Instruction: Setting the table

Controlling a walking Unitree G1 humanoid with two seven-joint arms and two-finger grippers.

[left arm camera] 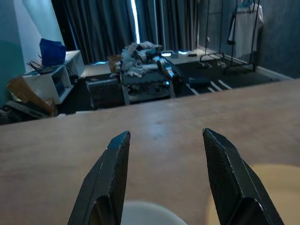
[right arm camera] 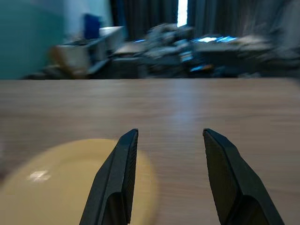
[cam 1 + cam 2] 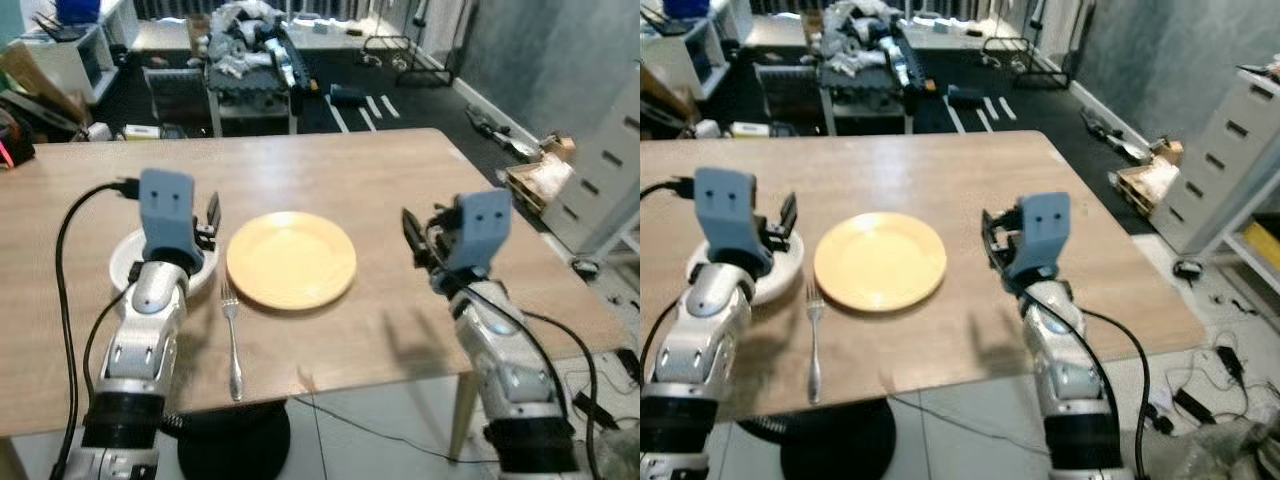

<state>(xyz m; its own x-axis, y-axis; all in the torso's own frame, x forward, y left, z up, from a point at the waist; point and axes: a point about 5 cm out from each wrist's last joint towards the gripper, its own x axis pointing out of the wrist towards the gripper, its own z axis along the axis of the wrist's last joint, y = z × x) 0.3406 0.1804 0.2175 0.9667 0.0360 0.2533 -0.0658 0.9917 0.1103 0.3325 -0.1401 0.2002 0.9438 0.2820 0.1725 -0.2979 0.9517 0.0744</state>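
Resting at the centre of the wooden table [image 3: 330, 170], the yellow plate [image 3: 291, 259] is your reference; it lies flat and bare. At its 8 o'clock, just beside the rim, the fork [image 3: 232, 340] lies on the tabletop with tines pointing away from you and handle toward the near edge. At the plate's 9 o'clock sits the white bowl [image 3: 127, 262], near but apart from the plate, partly covered by your left arm.

Your left gripper [image 1: 161, 176] hovers over the bowl; its black fingers [image 1: 110, 178] stand wide apart with nothing between them, the bowl's pale rim showing beneath in the left wrist view.

Your right gripper [image 2: 168, 176] hangs above the bare table at the plate's 3 o'clock, well apart from the rim. Its fingers [image 2: 117, 180] are likewise spread wide and hold nothing; the right wrist view looks past them across the plate.

Beyond the table, at 12 o'clock, a cluttered cart [image 3: 250, 60] stands on the dark floor. A grey cabinet [image 3: 605, 175] stands at 2 o'clock.
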